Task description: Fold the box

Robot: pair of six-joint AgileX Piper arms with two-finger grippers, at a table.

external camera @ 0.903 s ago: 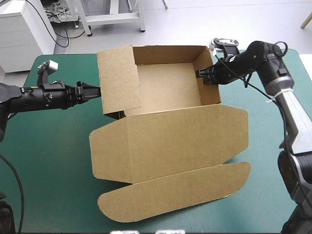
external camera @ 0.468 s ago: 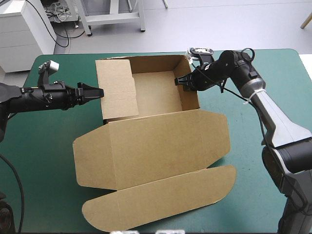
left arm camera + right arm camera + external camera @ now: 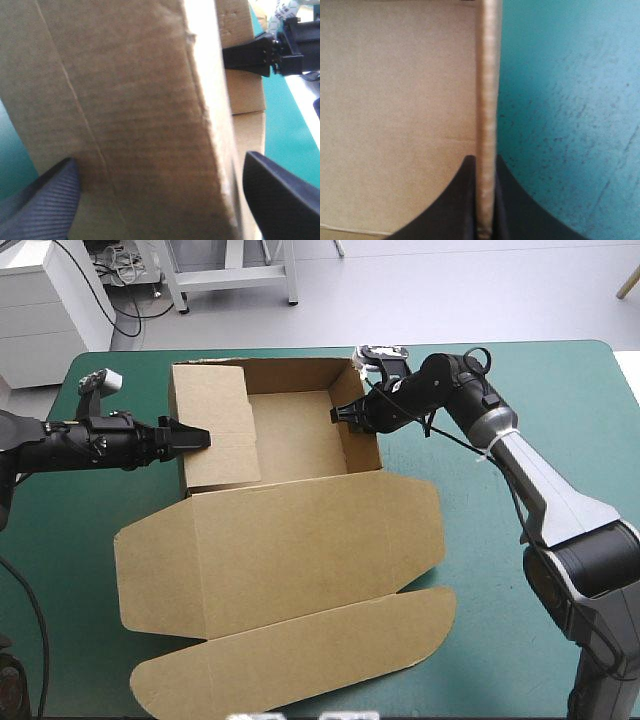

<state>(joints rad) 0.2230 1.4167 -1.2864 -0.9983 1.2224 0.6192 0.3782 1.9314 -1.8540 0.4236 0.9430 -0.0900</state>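
The right gripper (image 3: 486, 165) is pinched almost closed on the right wall of the box (image 3: 300, 530), which now sits farther left on the teal-green cover (image 3: 520, 370) than earlier. The left gripper (image 3: 159, 159) stands wide, the box's left wall now between its fingers. The lid lies flat toward the near edge.

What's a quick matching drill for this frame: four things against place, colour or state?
Things:
1 left claw
2 right claw
3 lid
4 table cover

States:
A teal-green
B shut on the right wall of the box
C open, astride the box's left wall
D flat, toward the table's near edge

Pairs: 1-C; 2-B; 3-D; 4-A
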